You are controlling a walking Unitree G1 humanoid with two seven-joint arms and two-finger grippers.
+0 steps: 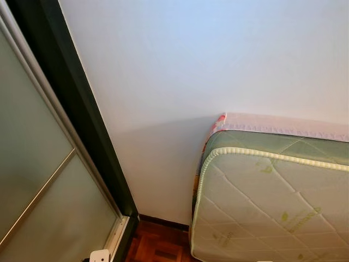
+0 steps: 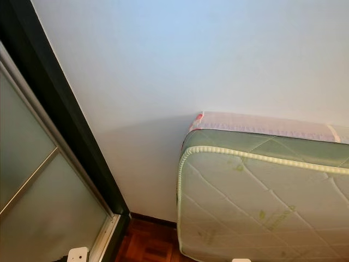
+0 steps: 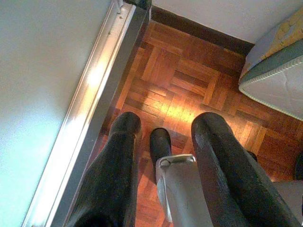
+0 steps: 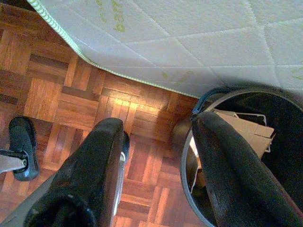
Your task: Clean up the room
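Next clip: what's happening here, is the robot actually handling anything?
Nothing is being handled. The head cameras face a bare white wall in a corner, between a frosted sliding door and a quilted mattress. Both arms hang over the parquet floor. The left end effector is open and empty beside the door track; the right end effector is open above a dark bin holding cardboard.

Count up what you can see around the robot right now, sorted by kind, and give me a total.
Mattresses: 1, the quilted mattress leaning against the wall.
Bins: 1, the dark bin beside it, holding a brown paper bag.
Paper bags: 1.
Sliding doors: 1, the frosted sliding door.
Grippers: 2, the left gripper and the right gripper, both open above the parquet floor.
Total: 6.
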